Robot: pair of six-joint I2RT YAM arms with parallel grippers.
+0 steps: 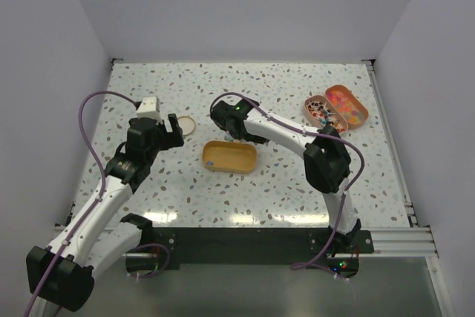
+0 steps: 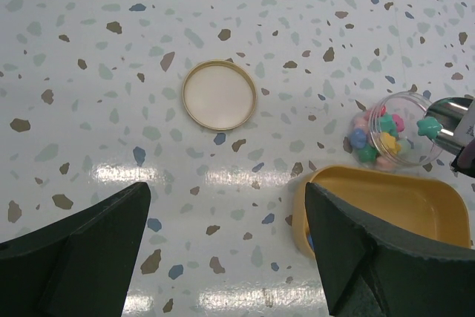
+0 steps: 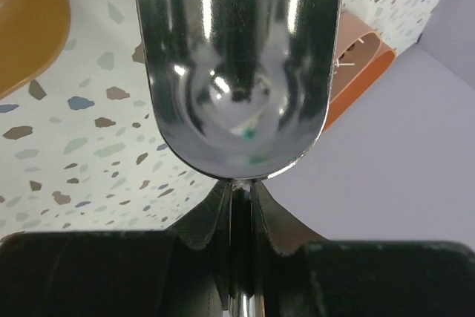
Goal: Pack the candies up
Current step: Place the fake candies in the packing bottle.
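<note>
Only L wrist cam shows jar [image 2: 407,103] w/ candies [image 2: 377,140], scoop [image 2: 447,115] at rim.

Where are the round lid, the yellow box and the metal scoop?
round lid [image 2: 220,94], left wrist view, centre
yellow box [image 1: 236,158], top view, bare floor
metal scoop [image 3: 237,50], right wrist view, bowl

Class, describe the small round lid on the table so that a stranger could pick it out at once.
On the speckled table, look to the left half, where the left gripper hovers open. Right in front of it lies the round lid, flat and alone. Unlike the oblong yellow container nearby, it is a pale, shallow circle.
</note>
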